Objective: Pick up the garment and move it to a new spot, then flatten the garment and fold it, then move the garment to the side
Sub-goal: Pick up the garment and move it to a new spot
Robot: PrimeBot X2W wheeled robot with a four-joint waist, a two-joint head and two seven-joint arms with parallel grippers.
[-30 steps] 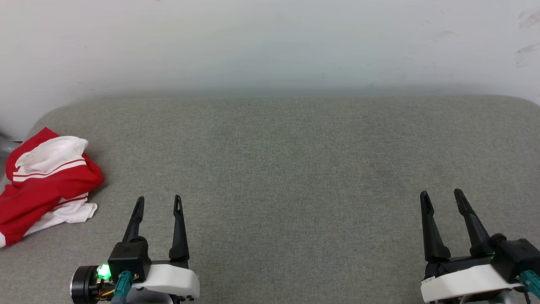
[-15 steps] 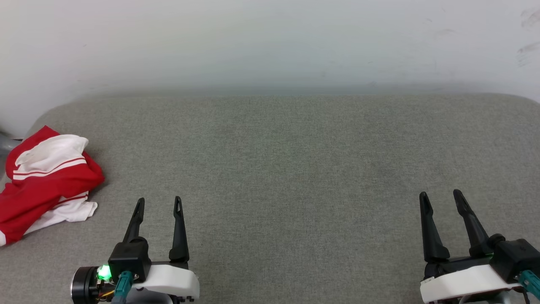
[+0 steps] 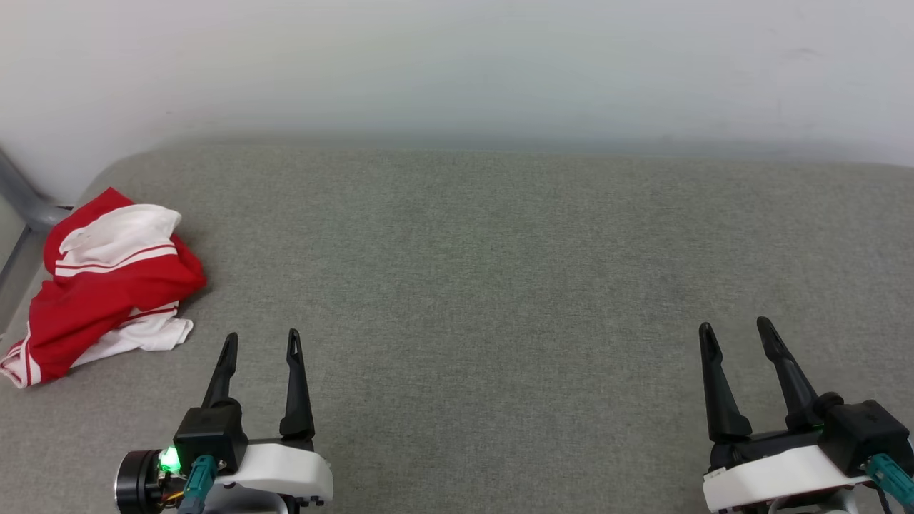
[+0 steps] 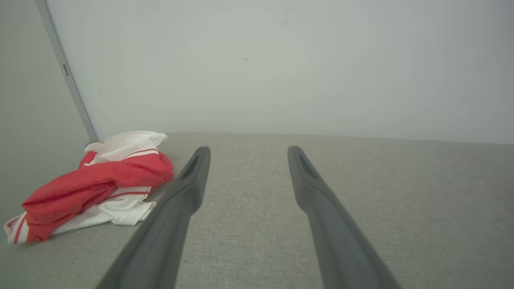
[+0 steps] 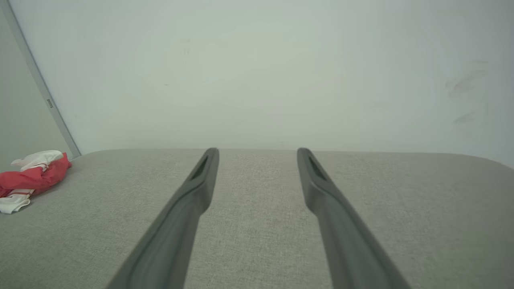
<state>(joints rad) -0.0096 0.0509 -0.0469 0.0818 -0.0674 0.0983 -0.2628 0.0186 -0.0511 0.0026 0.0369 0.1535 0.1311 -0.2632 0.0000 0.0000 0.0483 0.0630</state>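
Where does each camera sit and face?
Head view: on the head, looking forward and down at the gray padded surface; left gripper and right gripper, both open, at bottom.
Left wrist view: on the left wrist, looking along its two fingers toward the wall.
Right wrist view: likewise, along its own fingers.
All three share the garment, at left.

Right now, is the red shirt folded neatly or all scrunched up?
Scrunched up: the shirt lies in a lumpy heap, white sleeves tangled with the red cloth.
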